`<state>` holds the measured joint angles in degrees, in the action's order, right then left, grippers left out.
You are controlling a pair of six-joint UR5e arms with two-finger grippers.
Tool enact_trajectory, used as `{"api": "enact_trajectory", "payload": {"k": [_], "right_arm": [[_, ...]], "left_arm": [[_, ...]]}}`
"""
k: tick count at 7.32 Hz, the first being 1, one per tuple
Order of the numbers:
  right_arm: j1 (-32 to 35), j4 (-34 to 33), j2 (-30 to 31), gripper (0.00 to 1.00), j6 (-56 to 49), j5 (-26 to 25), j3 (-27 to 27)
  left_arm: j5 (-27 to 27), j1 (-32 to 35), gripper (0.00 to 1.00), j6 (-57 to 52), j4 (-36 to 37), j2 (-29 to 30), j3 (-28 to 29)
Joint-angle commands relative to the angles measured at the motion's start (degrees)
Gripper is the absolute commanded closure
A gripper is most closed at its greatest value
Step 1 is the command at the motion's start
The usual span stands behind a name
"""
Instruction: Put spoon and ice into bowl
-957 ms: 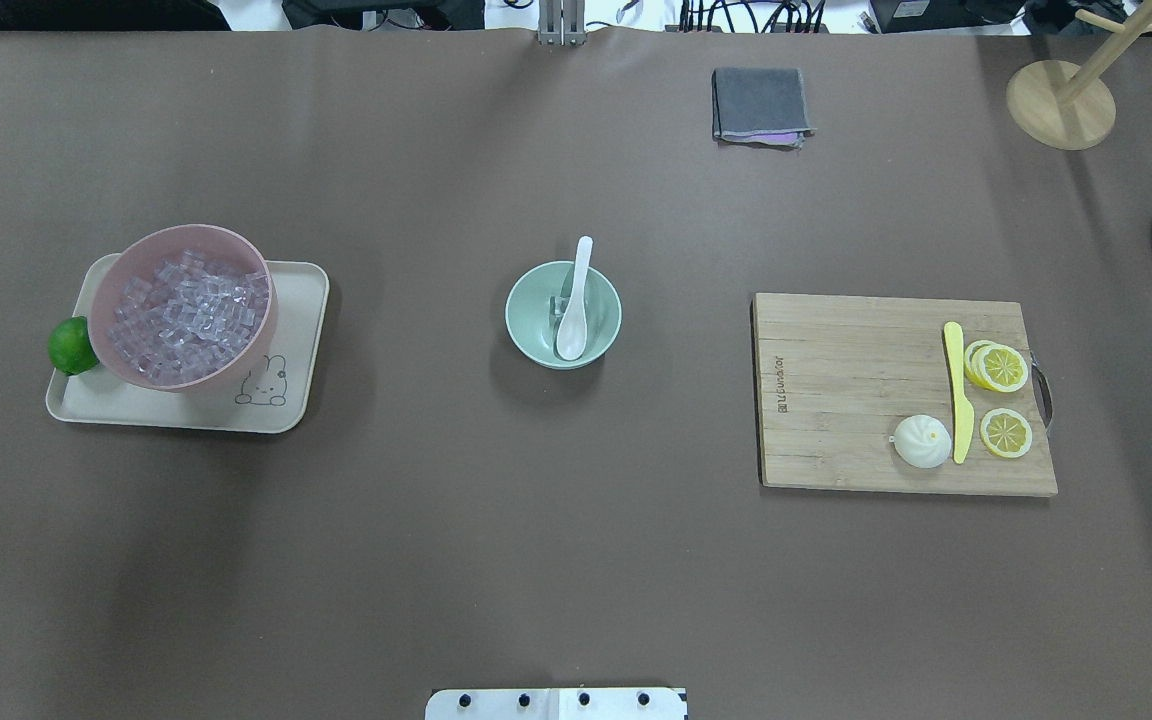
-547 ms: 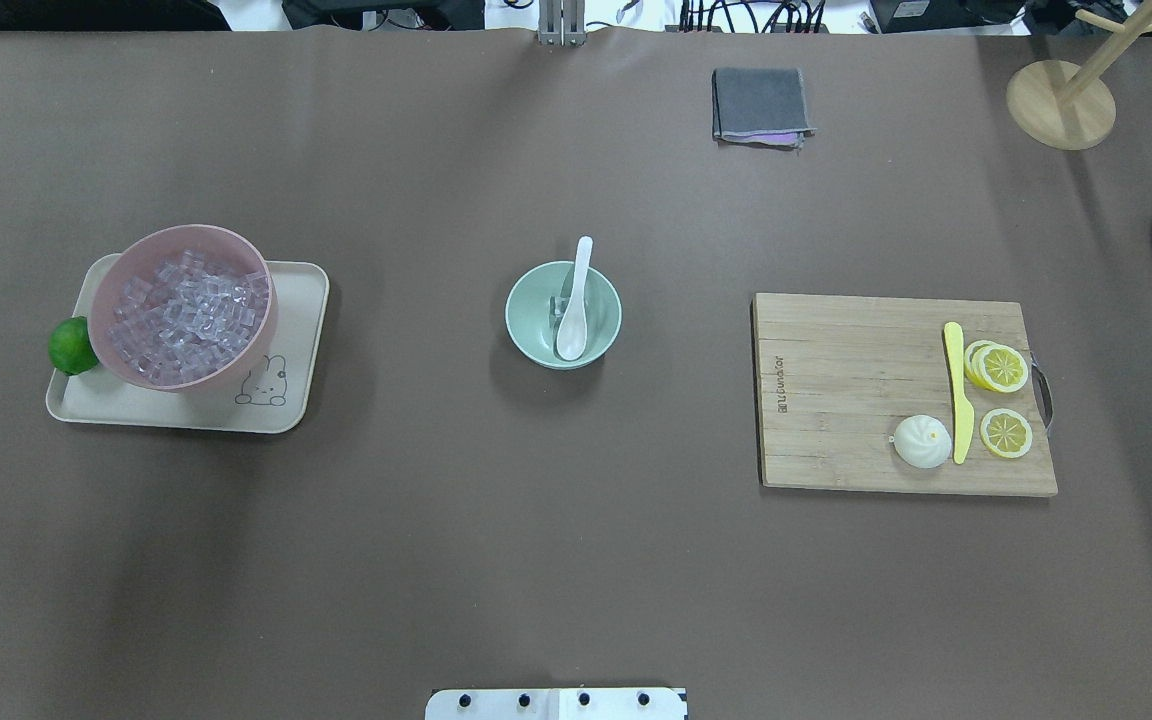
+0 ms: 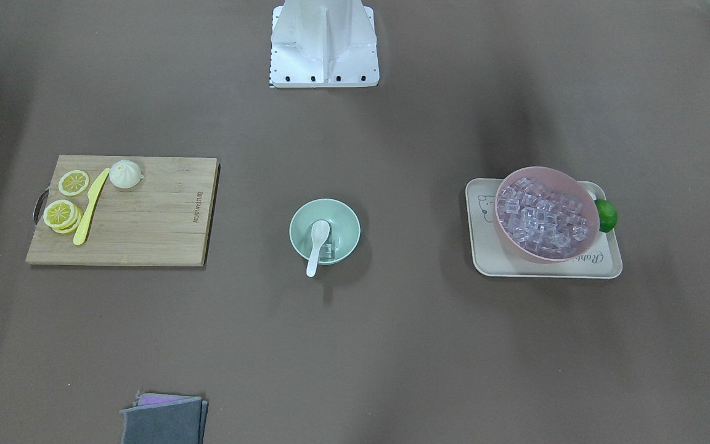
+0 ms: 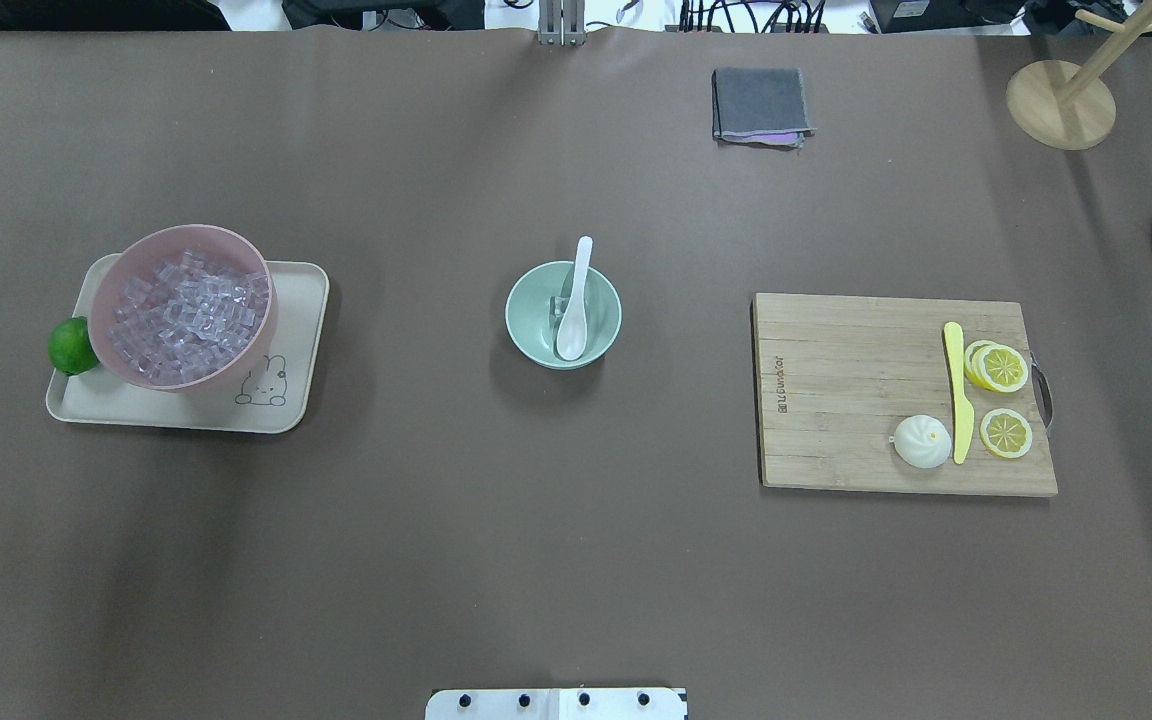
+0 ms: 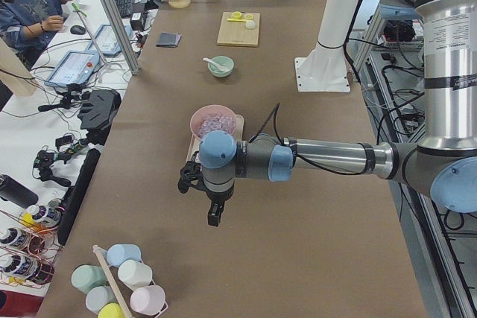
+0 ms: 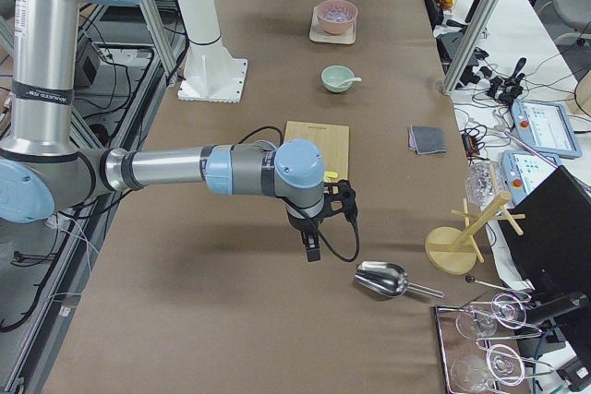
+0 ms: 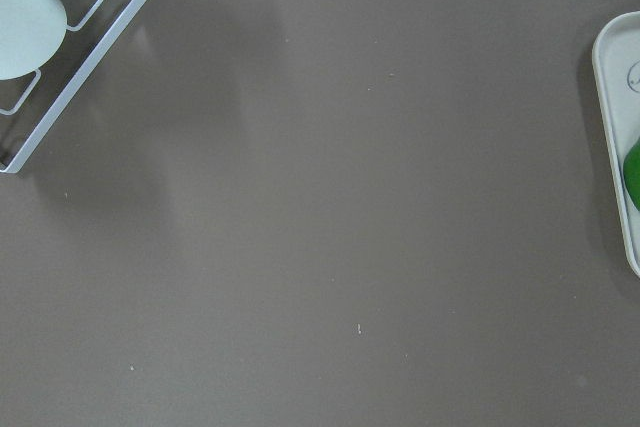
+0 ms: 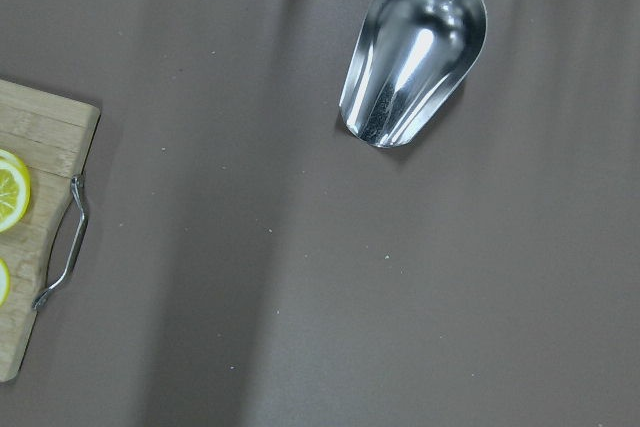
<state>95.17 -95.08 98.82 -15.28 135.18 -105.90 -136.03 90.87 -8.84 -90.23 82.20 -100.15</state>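
1. Two arms are seen only in the side views, both drawn back from the middle of the table. The left gripper [image 5: 214, 214] is hung over bare table, lower centre of the left-side view. Its wrist view shows the tray [image 7: 612, 147] and the lime [image 7: 632, 172] at the right edge, and a rack of cups at the upper left.
2. The right gripper [image 6: 311, 248] is held well above the table in the centre of the right-side view, near the scoop [image 6: 380, 280]. No fingers are shown in either wrist view, so whether the jaws are parted or closed cannot be told. Nothing is seen to be held.
3. At the centre of the overhead frame the bowl [image 4: 526, 322] is found. The spoon [image 4: 573, 325] is laid in it, scoop down inside and handle leaned over the far rim. A few cubes of ice [image 3: 328, 250] are seen at the bottom, touching the scoop.
4. At the left of that frame the pink bowl [image 4: 258, 345] is set on the tray, filled with more cubes, the lime just beside it. At the right the knife [image 4: 956, 390] is laid on the board [image 4: 836, 400].
5. Farther off, a cloth [image 4: 758, 103] is seen in the upper middle.
6. Across the last second nothing on the table is seen to have shifted: spoon, ice and bowl are matched exactly. From this, and from both arms being well apart from the bowl, the task is judged done, with nothing left to be placed.
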Motion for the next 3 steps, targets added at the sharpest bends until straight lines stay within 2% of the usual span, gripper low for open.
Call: {"api": "enact_trajectory", "payload": {"k": [1, 3], "right_arm": [[-0.16, -0.02, -0.29, 0.0, -1.5, -2.54, 1.65], [-0.25, -0.28, -0.46, 0.0, -1.6, -4.57, 2.01]], "left_arm": [[-7.64, 0.79, 0.02, 0.14, -0.38, -2.04, -0.04], [-7.41, 5.53, 0.02, 0.14, -0.29, -2.31, -1.35]]}}
